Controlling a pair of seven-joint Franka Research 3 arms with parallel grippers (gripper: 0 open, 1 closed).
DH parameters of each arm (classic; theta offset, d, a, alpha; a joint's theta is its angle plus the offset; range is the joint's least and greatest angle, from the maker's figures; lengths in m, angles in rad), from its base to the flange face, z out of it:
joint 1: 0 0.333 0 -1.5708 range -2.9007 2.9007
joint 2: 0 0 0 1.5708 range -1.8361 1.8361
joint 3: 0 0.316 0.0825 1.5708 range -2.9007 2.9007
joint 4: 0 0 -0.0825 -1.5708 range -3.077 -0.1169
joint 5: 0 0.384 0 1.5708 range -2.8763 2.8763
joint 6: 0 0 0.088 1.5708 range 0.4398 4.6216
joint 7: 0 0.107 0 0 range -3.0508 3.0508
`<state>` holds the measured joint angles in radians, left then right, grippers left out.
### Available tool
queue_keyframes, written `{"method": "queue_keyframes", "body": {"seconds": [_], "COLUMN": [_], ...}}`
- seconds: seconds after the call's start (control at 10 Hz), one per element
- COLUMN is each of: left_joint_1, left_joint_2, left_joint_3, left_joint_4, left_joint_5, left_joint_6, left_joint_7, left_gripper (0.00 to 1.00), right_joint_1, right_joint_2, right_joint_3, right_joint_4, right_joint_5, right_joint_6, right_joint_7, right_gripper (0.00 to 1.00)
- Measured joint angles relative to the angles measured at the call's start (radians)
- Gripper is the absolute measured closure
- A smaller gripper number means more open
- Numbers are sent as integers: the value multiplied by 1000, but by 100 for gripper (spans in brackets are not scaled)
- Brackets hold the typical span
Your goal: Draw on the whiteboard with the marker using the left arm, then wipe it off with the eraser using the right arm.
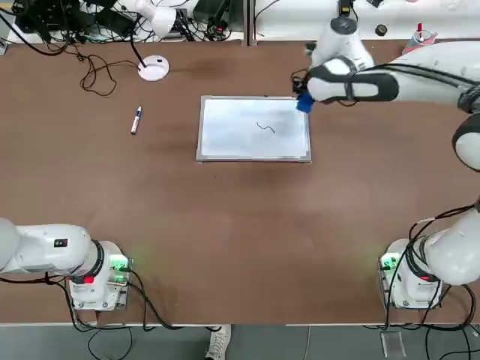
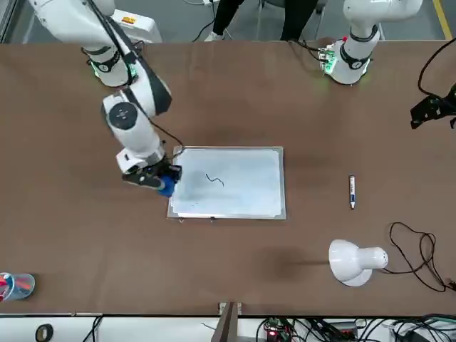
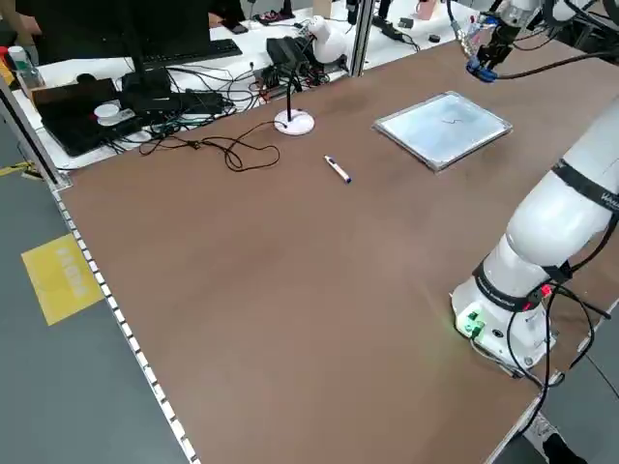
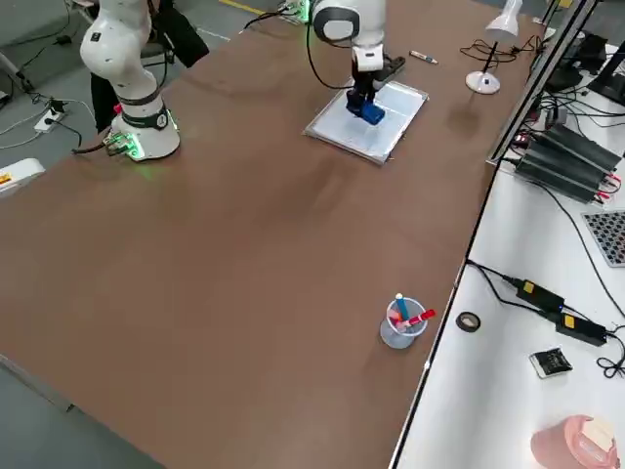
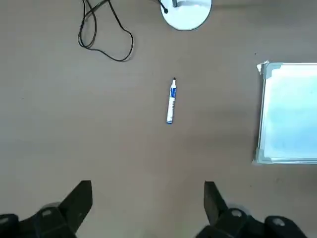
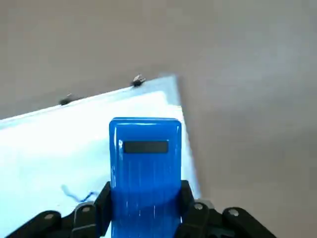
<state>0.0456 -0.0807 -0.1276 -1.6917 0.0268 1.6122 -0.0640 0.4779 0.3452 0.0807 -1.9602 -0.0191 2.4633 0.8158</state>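
Biggest first: whiteboard, upper middle of the top view, lying flat, short wavy line on it. Looks stiff and fairly light, so I'd expect it to slide if pushed sideways; if it needs moving, take the frame edge, not the slick face.

Right arm, upper right of the top view, reaches to the board's right edge. Left arm, base at lower left.

Right gripper, at the board's upper right corner in the top view: fingers pinching the eraser, one on each long side. Eraser reads as light, hard-shelled, smooth, maybe a bit slippery; grip by the sides is right, wiping face kept down. I'd press gently, too much tilt could twist it in the pads.

Left gripper, off the top view's left side as far as I can tell: fingers spread wide, nothing between them.

Marker smallest, left of the board, upper left of the top view, flat on the table. Light, rigid, round, likely to roll; I'd take it mid-barrel. Drawing looks done, so wiping is my next job.
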Motion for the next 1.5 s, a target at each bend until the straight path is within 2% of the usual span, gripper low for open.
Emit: {"method": "queue_keyframes", "body": {"seconds": [0.5, 0.8, 1.3, 1.5], "left_joint_1": [2, 4, 7, 4], "left_joint_2": [2, 5, 14, 20], "left_joint_3": [2, 3, 5, 4], "left_joint_4": [2, 13, 17, 17], "left_joint_5": [0, 0, 0, 0], "left_joint_6": [6, 9, 24, 36], "left_joint_7": [0, 0, 0, 0], "left_gripper": [0, 0, 0, 0], "right_joint_1": [122, 135, 142, 172], "right_joint_2": [102, 150, 165, 181], "right_joint_3": [-6, -15, -28, -44], "right_joint_4": [-7, -26, -49, -52], "right_joint_5": [-1, -2, -5, -5], "right_joint_6": [145, 208, 234, 254], "right_joint_7": [102, 108, 108, 109], "right_gripper": [44, 44, 44, 44]}}
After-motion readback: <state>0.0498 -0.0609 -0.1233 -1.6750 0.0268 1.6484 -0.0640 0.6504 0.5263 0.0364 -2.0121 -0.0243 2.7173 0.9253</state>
